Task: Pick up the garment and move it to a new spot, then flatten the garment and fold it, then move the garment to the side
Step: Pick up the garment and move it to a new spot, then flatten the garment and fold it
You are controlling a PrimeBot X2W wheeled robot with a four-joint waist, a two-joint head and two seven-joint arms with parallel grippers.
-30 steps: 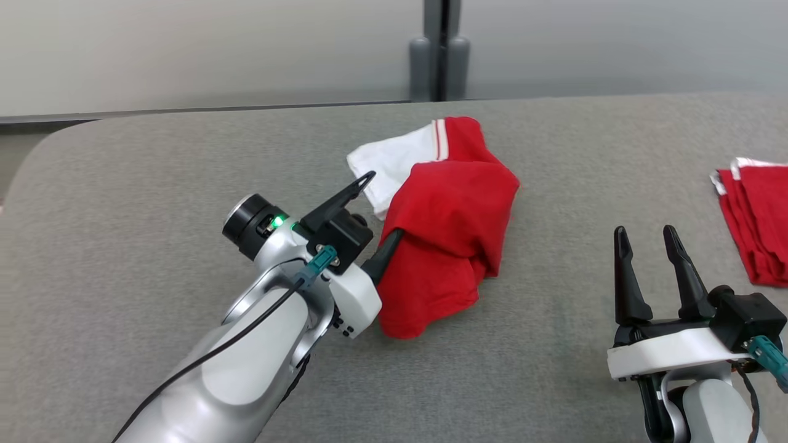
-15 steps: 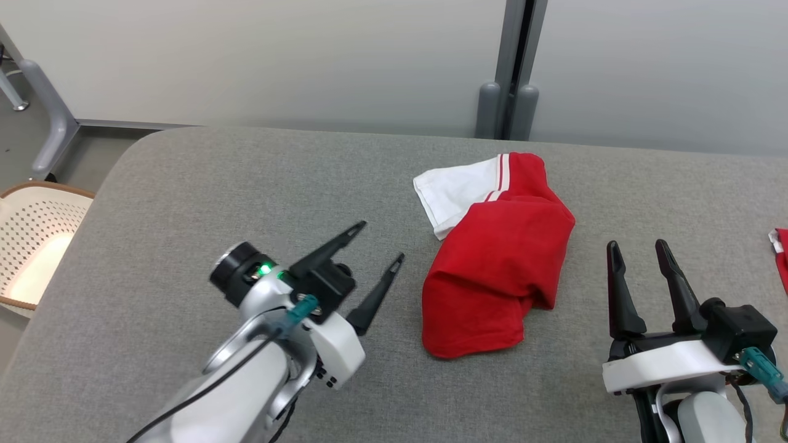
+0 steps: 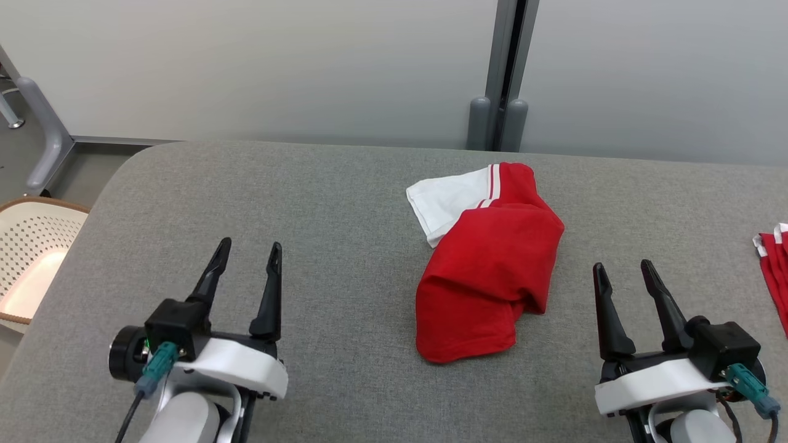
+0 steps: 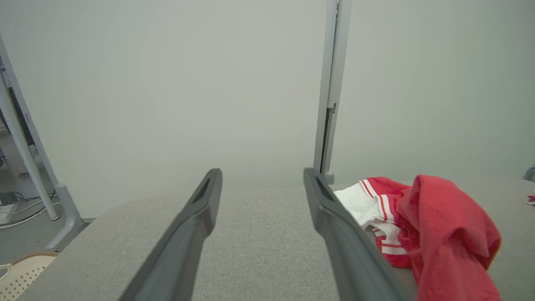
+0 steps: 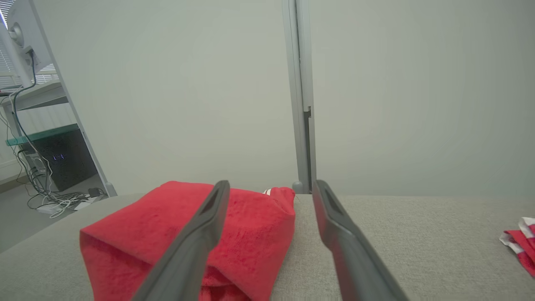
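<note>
A crumpled red garment (image 3: 489,264) with a white striped part (image 3: 446,200) lies in a heap at the middle of the grey table (image 3: 320,203). It also appears in the left wrist view (image 4: 439,234) and the right wrist view (image 5: 167,234). My left gripper (image 3: 249,250) rests open at the lower left, well to the left of the garment, nothing between its fingers (image 4: 196,217). At the lower right my right gripper (image 3: 622,267) is open and empty, just right of the heap.
Another red and white garment (image 3: 772,264) lies at the table's right edge, seen also in the right wrist view (image 5: 520,242). A white perforated basket (image 3: 31,258) stands on the floor left of the table. A grey post (image 3: 502,74) rises behind the far edge.
My left gripper moved away from the red garment, pulled back to the lower left and turned fingers-forward. The camera shifted, so the whole scene moved; the garment now lies free.
</note>
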